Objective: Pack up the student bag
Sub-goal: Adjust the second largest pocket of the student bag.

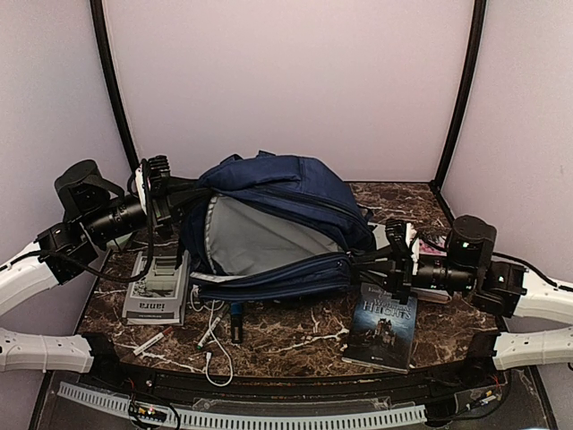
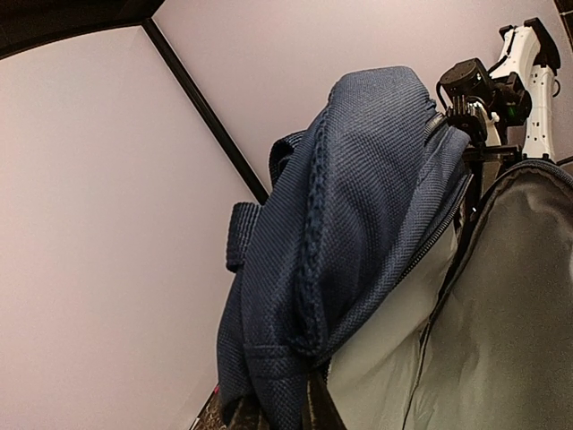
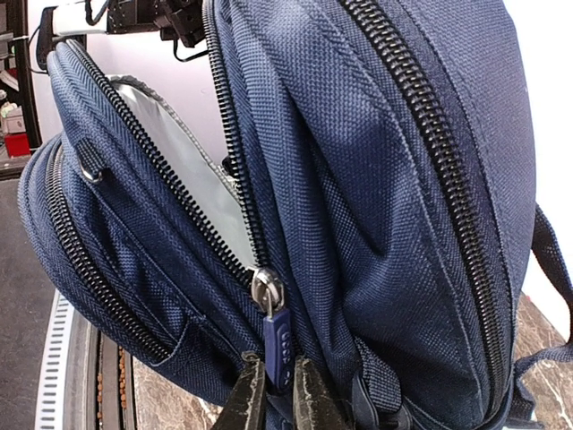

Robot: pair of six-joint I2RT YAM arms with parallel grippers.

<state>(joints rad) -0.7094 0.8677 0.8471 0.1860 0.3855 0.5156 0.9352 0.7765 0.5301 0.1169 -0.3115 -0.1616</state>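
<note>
The student bag (image 1: 277, 193), navy blue, lies on its side mid-table with its main compartment gaping and the grey lining (image 1: 251, 237) showing. My left gripper (image 1: 183, 199) is shut on the bag's upper left edge and holds it raised. In the left wrist view the blue fabric (image 2: 340, 224) fills the middle of the frame and hides the left gripper's (image 2: 300, 417) fingers almost entirely. My right gripper (image 1: 358, 262) is at the bag's right end. In the right wrist view the right gripper (image 3: 277, 403) is slightly open around the blue zipper pull (image 3: 277, 345), which hangs from the metal slider (image 3: 267, 288).
A dark book (image 1: 380, 327) lies on the marble table (image 1: 295, 345) at front right. A grey box (image 1: 157, 291) sits at front left. A white cable (image 1: 215, 345), a pen (image 1: 152, 342) and a dark small object (image 1: 235, 322) lie in front of the bag. White walls close in three sides.
</note>
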